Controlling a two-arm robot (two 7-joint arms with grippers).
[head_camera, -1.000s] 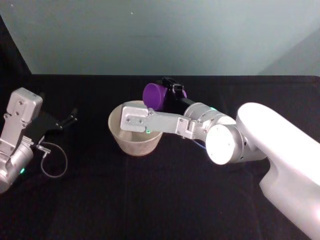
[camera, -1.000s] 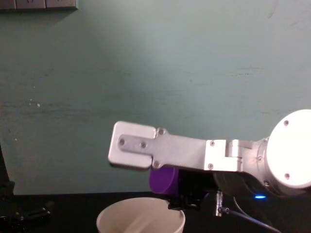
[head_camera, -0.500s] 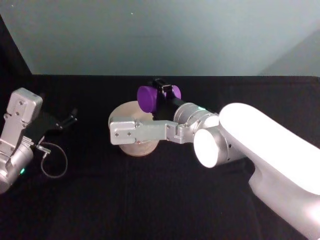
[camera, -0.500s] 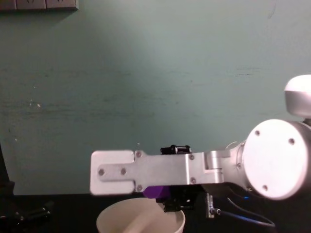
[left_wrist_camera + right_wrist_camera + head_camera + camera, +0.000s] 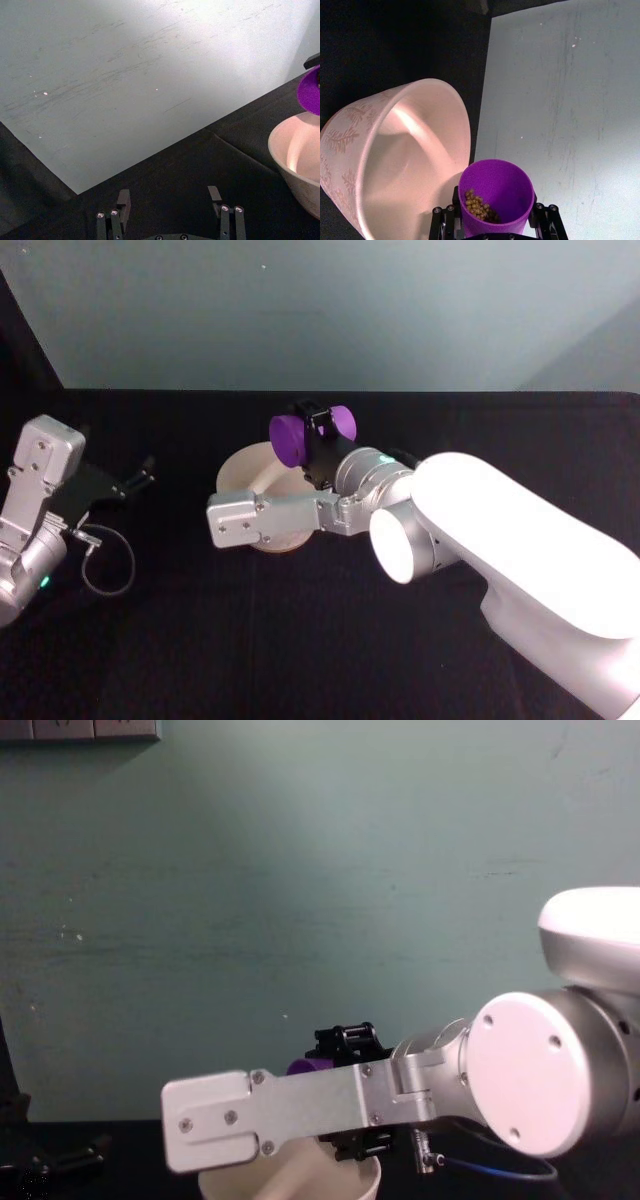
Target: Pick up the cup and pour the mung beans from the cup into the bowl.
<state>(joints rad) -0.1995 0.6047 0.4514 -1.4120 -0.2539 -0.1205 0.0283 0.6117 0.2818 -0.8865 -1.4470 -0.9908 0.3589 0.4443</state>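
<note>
The cup (image 5: 296,437) is what matters here: a small purple tumbler, held in the air and tipped well over on its side.

Far to the left, the left gripper (image 5: 168,200) sits parked low over the black table (image 5: 250,640), fingers spread wide with nothing between them.

In the middle stands the bowl (image 5: 243,466), and the cup hangs just above its far rim. The right wrist view shows a little heap of mung beans (image 5: 477,205) lying low inside the cup, with none visible in the bowl.

To the right, the right gripper (image 5: 322,440) is clamped across the cup's body, one finger on each side. I'd guess it is light, stiff plastic, smooth and tapered, so a firm mid-wall hold seems wise, or it may slip.
</note>
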